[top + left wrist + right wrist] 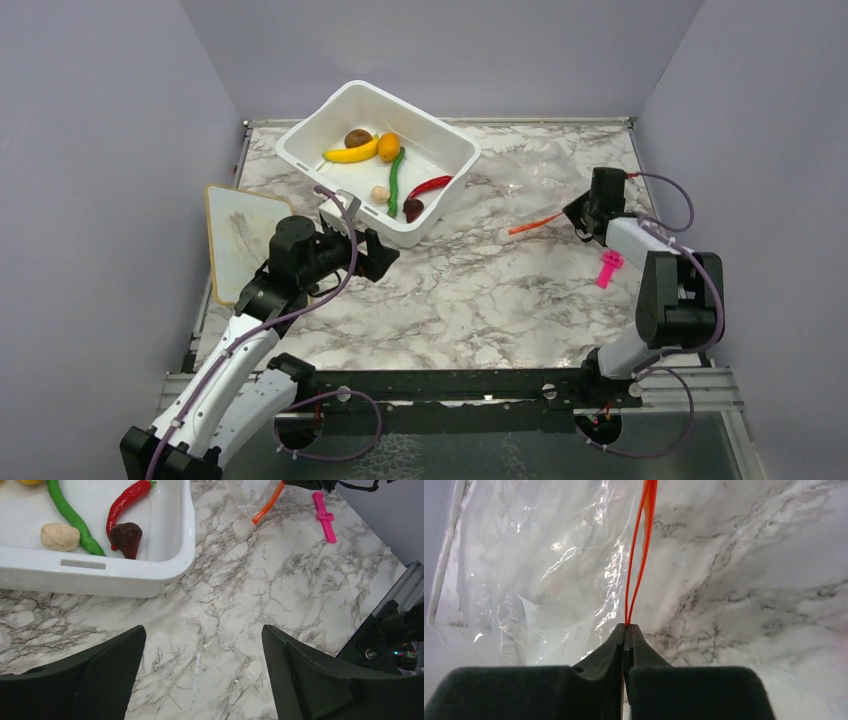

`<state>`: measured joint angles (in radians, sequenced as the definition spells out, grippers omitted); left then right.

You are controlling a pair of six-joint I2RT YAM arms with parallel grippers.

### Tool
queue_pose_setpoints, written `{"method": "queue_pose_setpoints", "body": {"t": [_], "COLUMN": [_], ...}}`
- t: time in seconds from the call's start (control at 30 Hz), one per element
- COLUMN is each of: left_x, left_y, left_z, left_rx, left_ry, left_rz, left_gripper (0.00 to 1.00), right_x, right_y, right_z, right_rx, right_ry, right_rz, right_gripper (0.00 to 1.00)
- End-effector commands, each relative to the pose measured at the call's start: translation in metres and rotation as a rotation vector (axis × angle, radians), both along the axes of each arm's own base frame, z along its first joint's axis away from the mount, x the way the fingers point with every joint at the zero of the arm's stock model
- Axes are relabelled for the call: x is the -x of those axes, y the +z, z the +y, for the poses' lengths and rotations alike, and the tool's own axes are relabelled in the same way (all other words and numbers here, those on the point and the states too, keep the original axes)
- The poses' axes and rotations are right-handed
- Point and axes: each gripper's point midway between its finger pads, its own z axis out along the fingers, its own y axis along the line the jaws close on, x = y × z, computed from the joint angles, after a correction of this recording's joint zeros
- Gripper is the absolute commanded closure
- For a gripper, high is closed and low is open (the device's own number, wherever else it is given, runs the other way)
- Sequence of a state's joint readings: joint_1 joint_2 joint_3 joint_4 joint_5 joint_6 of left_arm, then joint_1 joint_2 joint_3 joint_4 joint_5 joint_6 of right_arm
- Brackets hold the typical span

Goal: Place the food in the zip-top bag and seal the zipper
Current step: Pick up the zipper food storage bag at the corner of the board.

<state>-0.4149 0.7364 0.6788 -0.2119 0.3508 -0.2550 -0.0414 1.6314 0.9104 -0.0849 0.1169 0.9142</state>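
Two grippers: my right gripper (626, 628) is clamped tight on the zipper (535, 223) end, likely steadying the zip-top bag (549, 580); my left gripper (202, 635) gapes wide, empty.

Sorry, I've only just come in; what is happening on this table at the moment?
The right gripper is shut on one end of the zipper, the orange-red strip on the clear zip-top bag, which lies on the table. The left gripper is open and empty, over the table just short of the white tub. All the food, banana, orange fruit, green pod, red chili, brown ball, mushroom and dark red piece, is in the tub, so nothing is bagged yet.
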Motion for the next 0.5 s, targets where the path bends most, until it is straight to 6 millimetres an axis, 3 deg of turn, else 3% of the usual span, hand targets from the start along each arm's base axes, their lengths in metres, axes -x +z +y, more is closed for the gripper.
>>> {"method": "queue_pose_setpoints", "body": {"t": [0.0, 0.23, 0.47], "left_x": [0.001, 0.002, 0.001], "left_y": [0.014, 0.025, 0.028], "left_z": [-0.006, -0.020, -0.036], "left_rx": [-0.012, 0.002, -0.027], "left_ry": [-0.030, -0.065, -0.129], "left_rz": [-0.013, -0.004, -0.010], "left_gripper": [0.11, 0.12, 0.13], "right_x": [0.029, 0.063, 0.080], "right_y": [0.015, 0.040, 0.107], "right_z": [0.010, 0.011, 0.009], "right_rx": [0.018, 0.101, 0.184], "right_ry": [0.118, 0.211, 0.244], "right_rz": [-0.031, -0.035, -0.169], "right_gripper": [0.99, 0.99, 0.99]}}
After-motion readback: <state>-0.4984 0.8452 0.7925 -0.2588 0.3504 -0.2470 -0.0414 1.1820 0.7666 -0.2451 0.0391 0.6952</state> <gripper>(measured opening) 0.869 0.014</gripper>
